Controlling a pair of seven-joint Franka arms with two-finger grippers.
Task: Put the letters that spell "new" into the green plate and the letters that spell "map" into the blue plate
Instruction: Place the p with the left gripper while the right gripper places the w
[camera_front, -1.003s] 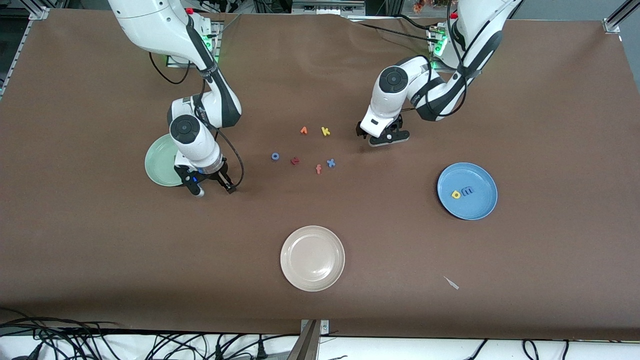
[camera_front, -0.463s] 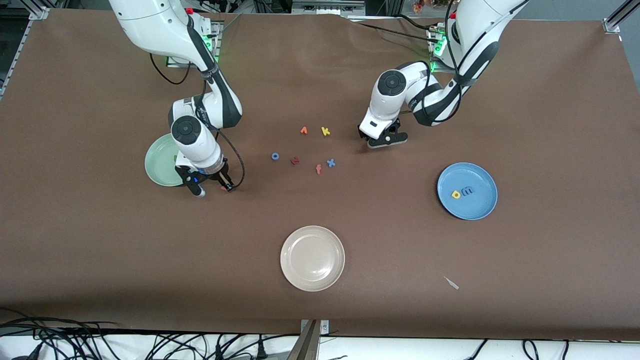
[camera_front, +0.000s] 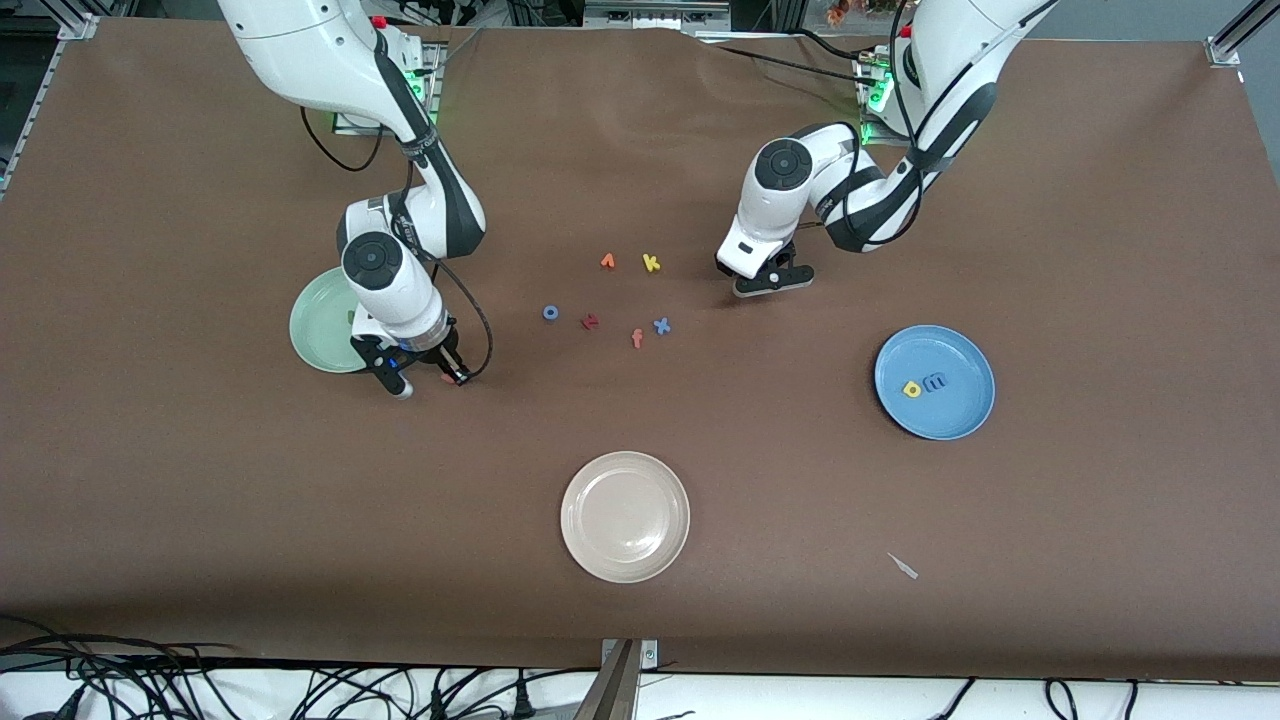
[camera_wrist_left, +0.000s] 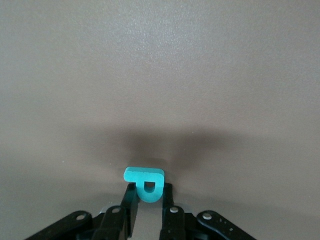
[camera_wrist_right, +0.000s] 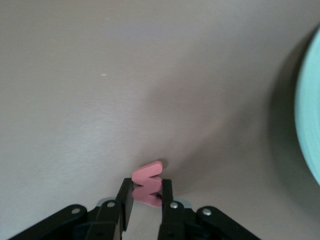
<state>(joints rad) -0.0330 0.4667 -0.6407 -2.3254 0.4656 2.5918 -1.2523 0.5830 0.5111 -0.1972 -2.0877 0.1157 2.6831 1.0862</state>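
Beside the green plate (camera_front: 325, 322), right pincer (camera_wrist_right: 146, 196) grips the pink w (camera_wrist_right: 147, 183); left pincer (camera_wrist_left: 148, 200), low over the desk (camera_front: 200, 500), grips the teal p (camera_wrist_left: 145, 183). Thin edge holds risk letters twisting free during lift, missing the blue plate (camera_front: 960, 415).

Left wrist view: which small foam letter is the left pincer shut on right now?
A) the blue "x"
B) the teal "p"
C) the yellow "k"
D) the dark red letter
B: in the left wrist view the left pincer is closed on the small teal foam letter "p", low over the brown table cover.
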